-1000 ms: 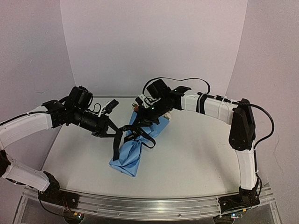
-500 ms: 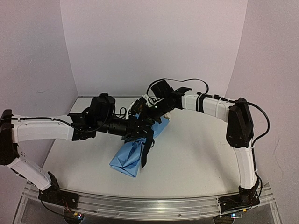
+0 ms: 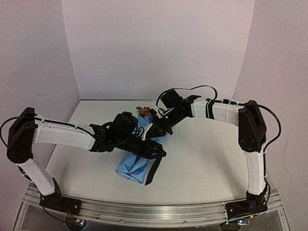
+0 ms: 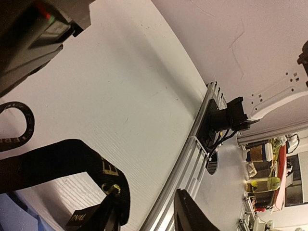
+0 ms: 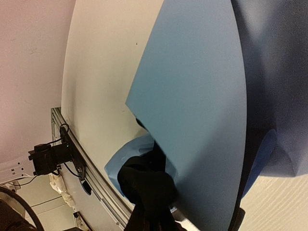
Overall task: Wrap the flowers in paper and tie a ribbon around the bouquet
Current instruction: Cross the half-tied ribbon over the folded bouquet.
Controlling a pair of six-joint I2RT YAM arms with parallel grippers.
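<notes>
The bouquet (image 3: 131,166), a light blue paper cone, lies on the table with the flowers (image 3: 143,111) showing at its far end. My left gripper (image 3: 158,151) has reached over its middle to the right side. The fingers are apart, and the ribbon (image 4: 72,163), black with gold lettering, drapes against one finger (image 4: 109,216) of my left gripper (image 4: 149,217). A ribbon tail (image 3: 155,172) hangs down beside the cone. My right gripper (image 3: 155,129) is at the cone's upper part. In its wrist view the right gripper (image 5: 154,222) is shut on bunched ribbon (image 5: 144,190), half hidden by the paper (image 5: 202,96).
The table's metal front rail (image 4: 192,159) runs close past the left gripper, with the right arm's base (image 4: 226,120) bolted to it. The left arm's base (image 5: 48,159) sits on the same rail. White walls enclose the table at the back and sides.
My left arm swept right, across the bouquet, carrying the ribbon over it, and its gripper went from shut to open. The ribbon tail now hangs at the cone's right side. The right gripper barely moved.
</notes>
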